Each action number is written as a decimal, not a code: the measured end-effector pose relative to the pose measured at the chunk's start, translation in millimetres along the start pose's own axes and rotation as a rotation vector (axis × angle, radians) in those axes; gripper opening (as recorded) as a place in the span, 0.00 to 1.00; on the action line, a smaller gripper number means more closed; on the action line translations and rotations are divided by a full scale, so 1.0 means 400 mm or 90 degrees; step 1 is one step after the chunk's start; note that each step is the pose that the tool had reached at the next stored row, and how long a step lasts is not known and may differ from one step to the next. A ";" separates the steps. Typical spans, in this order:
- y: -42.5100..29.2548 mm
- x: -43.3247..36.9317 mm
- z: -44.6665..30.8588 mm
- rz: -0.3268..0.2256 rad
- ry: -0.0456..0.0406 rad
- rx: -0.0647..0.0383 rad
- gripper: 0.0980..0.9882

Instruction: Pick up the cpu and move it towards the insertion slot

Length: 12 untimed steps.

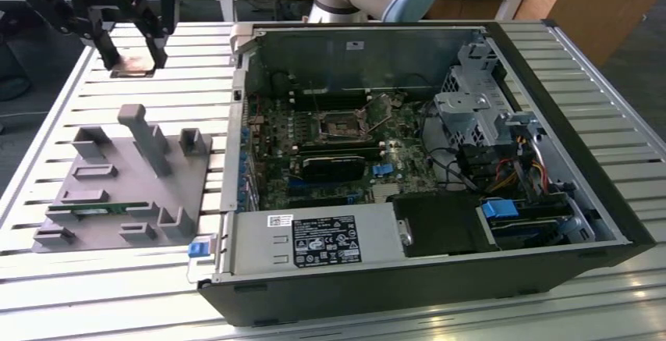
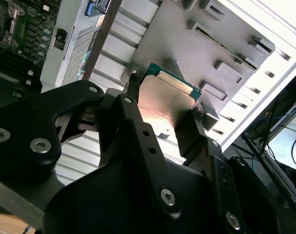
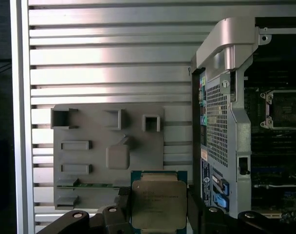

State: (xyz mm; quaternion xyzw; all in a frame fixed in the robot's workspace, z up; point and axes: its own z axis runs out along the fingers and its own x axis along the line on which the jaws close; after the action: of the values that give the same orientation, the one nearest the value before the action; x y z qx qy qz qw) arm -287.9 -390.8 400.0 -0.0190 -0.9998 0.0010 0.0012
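Pincer (image 1: 132, 64) hangs raised above the slatted metal table (image 1: 125, 294), at the exterior view's far left, its two black fingers (image 2: 131, 90) pressed against opposite edges of the cpu (image 2: 167, 100). Chip is clamped between them, clear of every surface; silvery lid and green rim are plain in both wrist views (image 3: 158, 202). Below and beside it, on the table, lies the grey fixture tray (image 1: 104, 200) with its raised blocks and pockets; a green circuit strip (image 1: 89, 210) rests in one of the tray's long grooves. Open computer case (image 1: 437, 278) lies on its side at the exterior view's right of the tray, motherboard (image 1: 344, 154) exposed. Insertion slot (image 1: 341, 123), silver-framed with dark centre, sits on the board's upper middle, well apart from the held chip; the case wall stands between them.
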 end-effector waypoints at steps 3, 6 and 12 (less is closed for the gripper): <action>0.002 -0.014 0.000 0.000 -0.0001 0.000 0.50; 0.004 -0.027 0.000 0.000 0.0000 0.000 0.50; 0.008 -0.052 0.000 0.000 -0.0001 0.000 0.50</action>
State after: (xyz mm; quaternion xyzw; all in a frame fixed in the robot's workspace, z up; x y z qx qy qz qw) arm -266.9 -388.6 400.0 -0.0188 -0.9998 0.0010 0.0011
